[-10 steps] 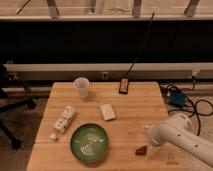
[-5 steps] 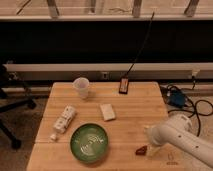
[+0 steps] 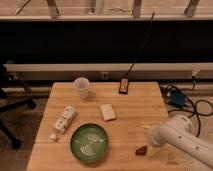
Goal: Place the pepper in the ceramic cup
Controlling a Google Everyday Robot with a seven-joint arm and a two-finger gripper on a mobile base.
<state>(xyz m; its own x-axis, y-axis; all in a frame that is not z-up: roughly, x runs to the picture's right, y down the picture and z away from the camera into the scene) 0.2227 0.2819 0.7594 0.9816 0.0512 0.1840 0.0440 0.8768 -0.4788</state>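
Note:
The pepper (image 3: 142,149) is a small dark red piece lying on the wooden table (image 3: 135,115) near its front right corner. The ceramic cup (image 3: 81,87) is whitish and tapered, and stands upright at the table's back left, far from the pepper. My white arm comes in from the lower right. Its gripper (image 3: 151,146) is low over the table, right beside the pepper on its right side. I cannot see whether it touches the pepper.
A wide green bowl (image 3: 89,143) sits at the front centre. A white block (image 3: 107,111) lies mid-table, a white packet (image 3: 64,119) at the left, and a black device (image 3: 124,85) with a cable at the back. A chair (image 3: 12,107) stands left; cables (image 3: 192,107) lie right.

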